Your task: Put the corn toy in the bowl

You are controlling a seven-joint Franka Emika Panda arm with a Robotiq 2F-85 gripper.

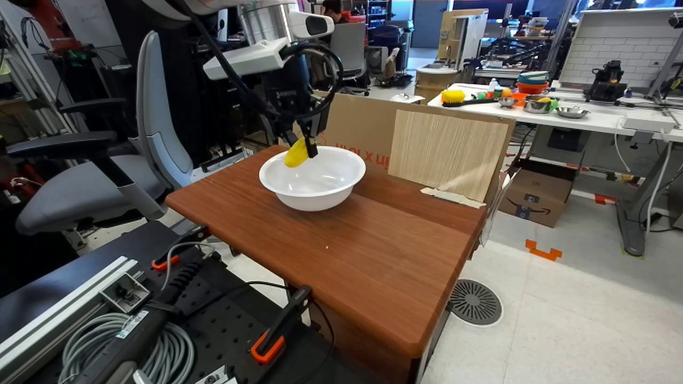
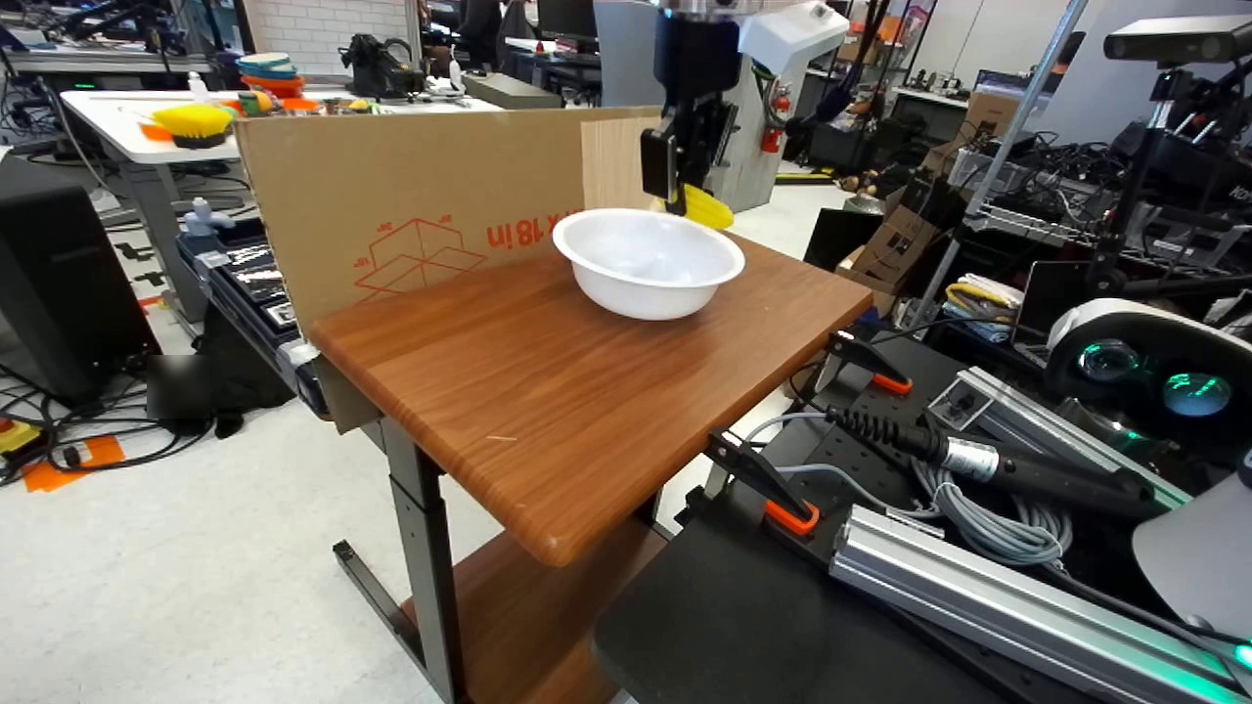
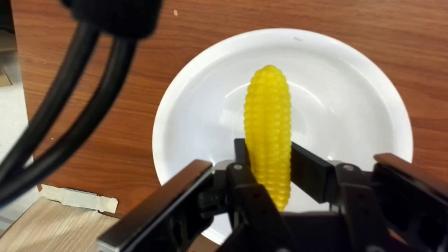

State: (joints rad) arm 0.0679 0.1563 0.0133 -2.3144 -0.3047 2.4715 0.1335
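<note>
The brown table (image 1: 363,272) is topped by a white bowl (image 1: 323,184). Over the bowl, the black gripper (image 3: 267,150) is seen, and by it the yellow corn (image 3: 267,115) is pinched from both sides. The corn is tilted and held up above the bowl.

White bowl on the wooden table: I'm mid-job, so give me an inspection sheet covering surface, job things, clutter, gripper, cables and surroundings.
Surface: brown wooden table, with a small pale speck on top.
Job things: corn toy held over the white bowl, not yet released; bowl upright on the table; exact drop height cannot be told.
Clutter: two orange-and-black clamps along the edge of the black pegboard, next to the table.
Gripper: clamped on the corn toy from both sides.
Cables: coiled gray cable on the pegboard; black cabling passes beside the bowl in the wrist view.
Surroundings: gray office chair beside the table; cardboard sheet standing along a table edge.
</note>
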